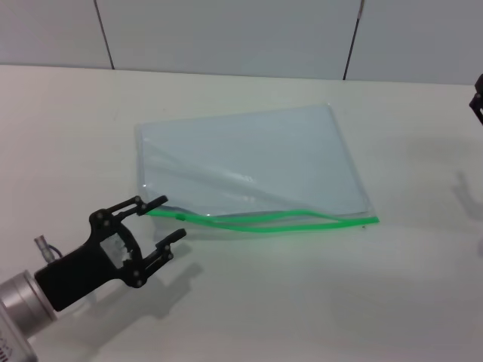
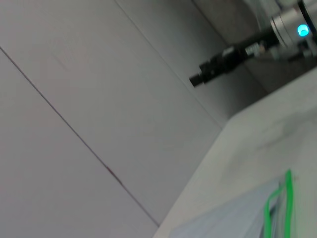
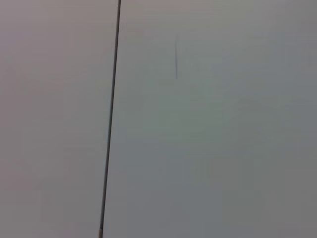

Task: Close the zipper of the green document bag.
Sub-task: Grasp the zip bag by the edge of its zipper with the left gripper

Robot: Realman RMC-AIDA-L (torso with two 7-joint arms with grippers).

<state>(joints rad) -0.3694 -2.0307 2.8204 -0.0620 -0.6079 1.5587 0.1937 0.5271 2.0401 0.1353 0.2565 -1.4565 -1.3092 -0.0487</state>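
The green document bag (image 1: 249, 158) lies flat on the white table (image 1: 317, 302), pale and translucent. Its bright green zipper (image 1: 264, 230) runs along the near edge, and the two strips gape apart over most of their length. My left gripper (image 1: 172, 217) is open at the zipper's left end, one finger on each side of the green strip, where a small green slider (image 1: 179, 216) sits. The left wrist view catches the bag's corner (image 2: 237, 218) and the zipper's far end (image 2: 289, 191). My right gripper (image 1: 478, 98) stays at the table's far right edge, mostly out of view.
Grey wall panels (image 1: 226, 30) stand behind the table. The right arm (image 2: 218, 64) shows far off in the left wrist view. Only a wall panel with a seam (image 3: 111, 119) appears in the right wrist view.
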